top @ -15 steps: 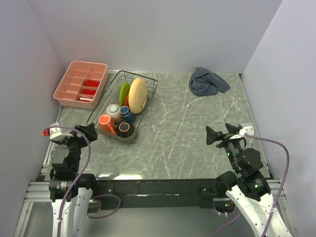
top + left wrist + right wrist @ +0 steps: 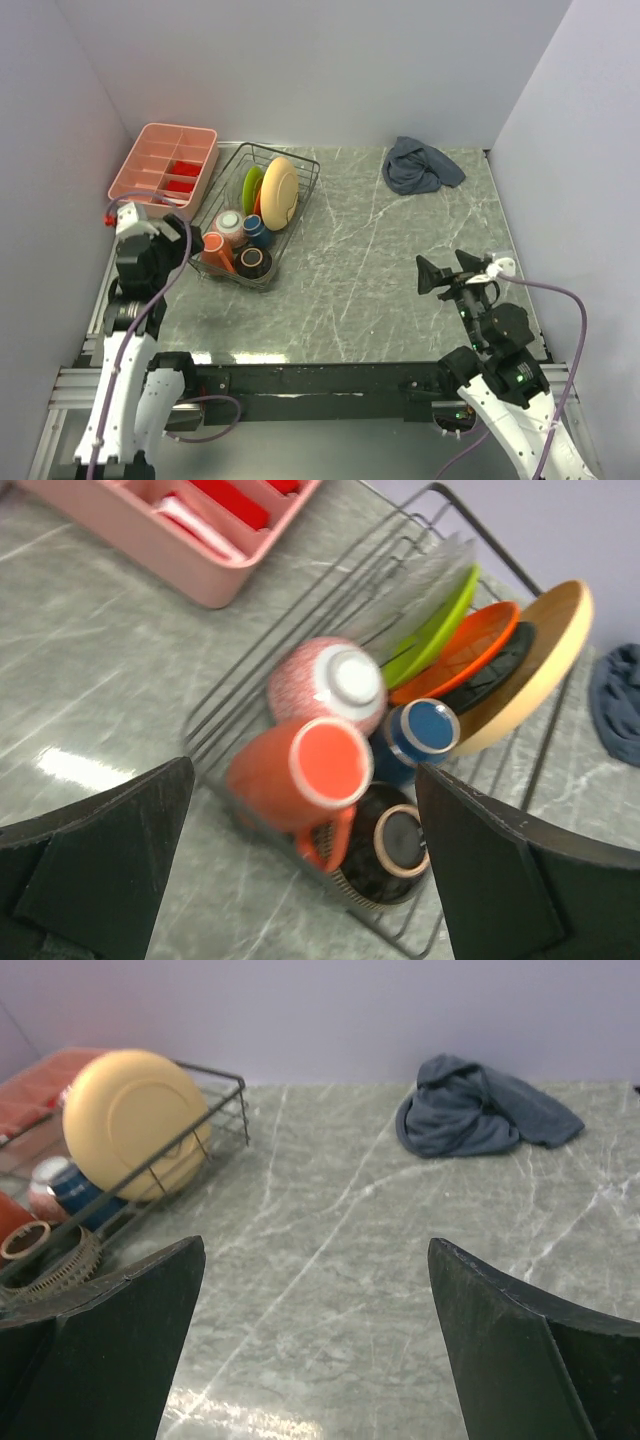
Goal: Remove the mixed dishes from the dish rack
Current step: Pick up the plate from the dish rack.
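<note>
The black wire dish rack (image 2: 302,166) stands at the back left. It holds the tan-yellow plate (image 2: 279,190), lime green plate (image 2: 250,186), pinkish bowl (image 2: 230,222), dark blue cup (image 2: 256,230), orange mug (image 2: 215,250) and dark brown bowl (image 2: 252,263). My left gripper (image 2: 192,248) is open and empty, just off the rack's near left corner. In the left wrist view my left gripper (image 2: 305,880) points toward the mug (image 2: 300,772) and brown bowl (image 2: 395,845). My right gripper (image 2: 445,272) is open and empty over bare table, far from the rack.
A pink compartment tray (image 2: 150,160) stands left of the rack. A crumpled blue-grey cloth (image 2: 420,165) lies at the back right. Grey walls close the table on three sides. An orange plate (image 2: 465,650) and a dark plate (image 2: 497,668) also stand among the plates.
My left arm has come down a little and swung forward toward the rack's near left corner. The right arm has not moved. The dishes stand as before.
</note>
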Available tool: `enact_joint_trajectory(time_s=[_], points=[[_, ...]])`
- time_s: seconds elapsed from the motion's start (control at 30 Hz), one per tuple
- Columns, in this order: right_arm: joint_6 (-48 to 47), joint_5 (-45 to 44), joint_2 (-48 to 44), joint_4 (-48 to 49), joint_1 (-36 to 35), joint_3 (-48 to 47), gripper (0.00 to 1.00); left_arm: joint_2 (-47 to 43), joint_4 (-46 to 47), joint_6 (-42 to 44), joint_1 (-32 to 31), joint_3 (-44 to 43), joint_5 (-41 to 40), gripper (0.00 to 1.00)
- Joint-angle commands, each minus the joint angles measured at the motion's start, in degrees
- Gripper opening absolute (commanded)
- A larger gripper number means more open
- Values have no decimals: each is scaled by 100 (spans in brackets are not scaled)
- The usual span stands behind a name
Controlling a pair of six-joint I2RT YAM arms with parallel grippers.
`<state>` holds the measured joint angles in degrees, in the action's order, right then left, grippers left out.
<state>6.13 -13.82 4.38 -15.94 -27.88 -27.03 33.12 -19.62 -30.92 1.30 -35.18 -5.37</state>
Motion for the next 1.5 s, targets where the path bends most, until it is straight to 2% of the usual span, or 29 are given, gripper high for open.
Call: enact_joint_trajectory(time_s=[0.0, 0.13, 0.23, 0.3, 0.4, 0.57, 0.73, 1.03, 1.2, 1.27, 1.47], points=[[107, 90, 747, -215, -51, -434, 100, 877, 1159, 138, -7, -507, 755, 99], [222, 555, 1450, -664, -51, -891, 100, 1616, 2205, 244, -42, -674, 1589, 99], [274, 1030, 1785, -691, -51, -1050, 100, 2442, 2594, 165, -95, -1025, 2214, 99], [301, 1372, 1934, -629, -51, -1120, 100, 3151, 2586, 165, -86, -1516, 2774, 99], [450, 1540, 2022, -498, -42, -1173, 100, 3996, 2279, 235, -323, -2272, 3137, 99], [494, 1716, 2049, -436, -42, -1191, 100, 4799, 1770, 631, -876, -3335, 3305, 99], [704, 1936, 2137, -331, -42, -1095, 100, 5537, 1742, 587, -956, -3803, 3858, 98], [1092, 2059, 2576, -365, -51, -1050, 100, 6416, 1418, 710, -974, -4550, 4465, 81], [1118, 2156, 2770, -410, -42, -1121, 100, 6750, 1215, 727, -983, -4823, 4676, 65], [1188, 2156, 2770, -348, -42, -1086, 100, 6804, 1154, 736, -983, -4867, 4764, 55], [1329, 2086, 2778, -251, -42, -1050, 100, 7023, 1013, 719, -983, -5042, 5229, 47]])
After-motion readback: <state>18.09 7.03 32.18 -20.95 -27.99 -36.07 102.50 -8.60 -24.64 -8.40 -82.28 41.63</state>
